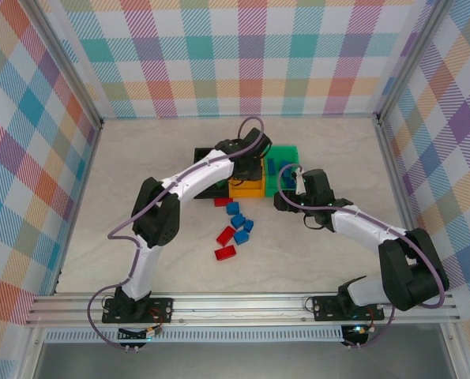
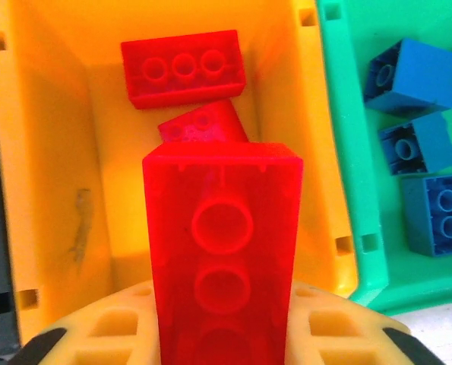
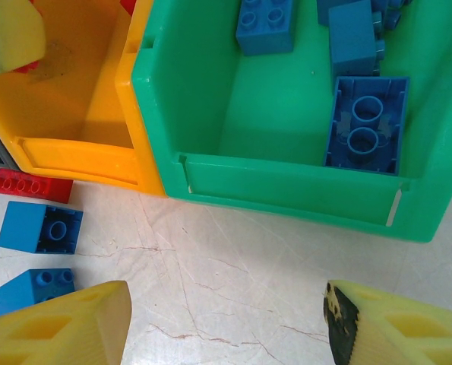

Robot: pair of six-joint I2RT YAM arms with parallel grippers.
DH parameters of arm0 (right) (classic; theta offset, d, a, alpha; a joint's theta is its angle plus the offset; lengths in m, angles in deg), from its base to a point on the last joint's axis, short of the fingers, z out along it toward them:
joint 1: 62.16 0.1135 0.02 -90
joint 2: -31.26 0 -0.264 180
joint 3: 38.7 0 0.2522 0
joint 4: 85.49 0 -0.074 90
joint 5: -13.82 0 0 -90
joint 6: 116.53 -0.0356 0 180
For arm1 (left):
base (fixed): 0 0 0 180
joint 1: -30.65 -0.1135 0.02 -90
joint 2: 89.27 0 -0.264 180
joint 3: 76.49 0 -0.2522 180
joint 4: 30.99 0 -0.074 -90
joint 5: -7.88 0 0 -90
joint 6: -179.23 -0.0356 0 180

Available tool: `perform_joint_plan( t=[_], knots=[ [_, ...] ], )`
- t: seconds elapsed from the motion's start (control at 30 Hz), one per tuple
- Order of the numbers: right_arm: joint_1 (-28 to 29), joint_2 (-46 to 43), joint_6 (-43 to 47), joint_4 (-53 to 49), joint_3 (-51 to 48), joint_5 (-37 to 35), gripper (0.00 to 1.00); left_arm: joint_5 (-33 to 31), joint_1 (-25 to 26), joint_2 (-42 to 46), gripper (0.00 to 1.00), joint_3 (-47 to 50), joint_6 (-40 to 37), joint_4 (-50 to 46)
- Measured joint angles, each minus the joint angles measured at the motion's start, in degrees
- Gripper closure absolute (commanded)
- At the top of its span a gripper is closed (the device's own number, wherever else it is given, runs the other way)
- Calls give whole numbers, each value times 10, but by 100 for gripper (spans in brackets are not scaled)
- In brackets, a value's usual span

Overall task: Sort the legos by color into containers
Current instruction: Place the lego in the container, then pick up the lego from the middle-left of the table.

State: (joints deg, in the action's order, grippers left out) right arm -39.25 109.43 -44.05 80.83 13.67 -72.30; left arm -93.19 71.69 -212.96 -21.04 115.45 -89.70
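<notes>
Left wrist view: my left gripper (image 2: 222, 334) clamped a red brick (image 2: 222, 258) over the orange bin (image 2: 43, 152) (two reds inside) | my right gripper (image 3: 226, 327) gaped wide before the green bin (image 3: 286, 186) | loose legos (image 1: 233, 229) lay on the table (image 1: 337, 268).

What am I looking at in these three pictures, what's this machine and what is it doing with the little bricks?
These are two white robot arms bolted at a table's near edge, each ending in a two-fingered claw. The overhead picture comes from a fixed camera above and behind them. The other two come from cameras on the wrists, looking past each arm's own yellow fingers.

The left claw is over the orange bin, gripping a red brick; two more red bricks lie inside. The right claw hangs open above bare table, in front of the green bin, which holds blue bricks. A black bin sits at the row's left end. Loose red and blue bricks lie on the table, still to be sorted.
</notes>
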Motion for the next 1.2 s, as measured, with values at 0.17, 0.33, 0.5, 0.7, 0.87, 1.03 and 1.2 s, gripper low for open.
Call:
perform_joint_plan(
  t=[0.17, 0.33, 0.5, 0.7, 0.87, 1.03, 1.2],
  knots=[
    [0, 0, 0, 3, 0, 0, 32, 1, -4, 14, 27, 34, -18, 21],
    [0, 1, 0, 4, 0, 0, 32, 17, -3, 84, 27, 138, -30, 54],
    [0, 5, 0, 5, 0, 0, 32, 52, -3, 210, 27, 282, -49, 117],
    [0, 14, -2, 8, 0, 3, 32, 107, 2, 302, 27, 398, -92, 142],
    [0, 21, -4, 9, 0, 3, 32, 136, 15, 304, 27, 475, -125, 139],
    [0, 22, -4, 10, 0, 3, 32, 159, 18, 304, 30, 519, -144, 126],
    [0, 24, -4, 10, 0, 3, 32, 170, 24, 303, 31, 519, -165, 120]
  ],
)
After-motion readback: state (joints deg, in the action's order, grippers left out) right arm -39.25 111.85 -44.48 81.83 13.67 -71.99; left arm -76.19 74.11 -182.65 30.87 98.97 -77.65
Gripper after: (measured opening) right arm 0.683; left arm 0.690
